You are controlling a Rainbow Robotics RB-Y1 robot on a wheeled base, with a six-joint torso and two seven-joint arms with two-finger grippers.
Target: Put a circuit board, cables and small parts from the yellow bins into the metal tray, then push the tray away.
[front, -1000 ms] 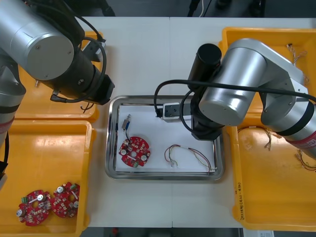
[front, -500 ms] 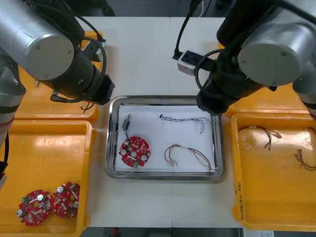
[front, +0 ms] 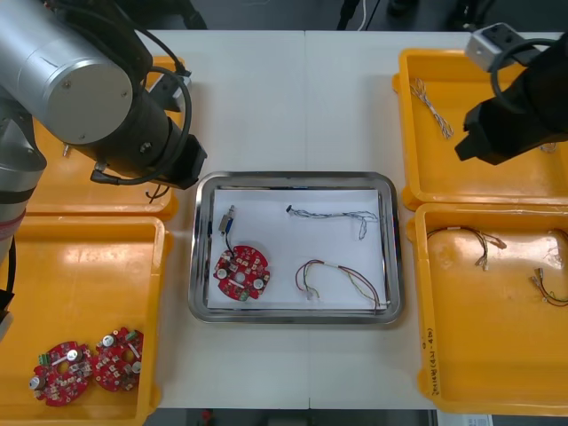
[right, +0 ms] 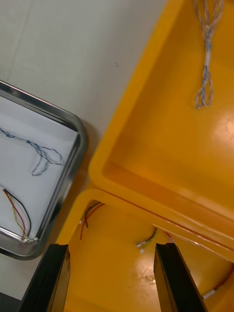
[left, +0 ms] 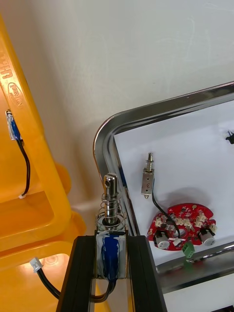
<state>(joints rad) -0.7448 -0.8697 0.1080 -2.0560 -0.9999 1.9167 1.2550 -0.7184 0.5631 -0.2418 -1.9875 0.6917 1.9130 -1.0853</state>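
Note:
The metal tray (front: 293, 315), white inside, holds a red circuit board (front: 240, 273), a small metal part (front: 227, 219), a twisted blue and white cable (front: 333, 215) and a red and yellow cable (front: 342, 277). My left gripper (left: 111, 243) is shut on another small metal part (left: 110, 214) with a spring and a black lead, hovering just outside the tray's rim (left: 105, 131) by the left bins. My right gripper (right: 114, 253) stands open with nothing between its fingers, above the far right bin. The right arm (front: 515, 106) is over the far right bin.
The far right bin (front: 417, 177) holds two twisted cables (front: 432, 106). The near right bin (front: 426, 373) holds several cables (front: 479, 241). Two circuit boards (front: 62, 373) lie in the near left bin (front: 89, 266). The left arm (front: 133, 124) covers much of the far left bin.
My right arm has pulled out of the tray and swung back right to the far right bin, leaving the blue and white cable in the tray. The left arm has not moved.

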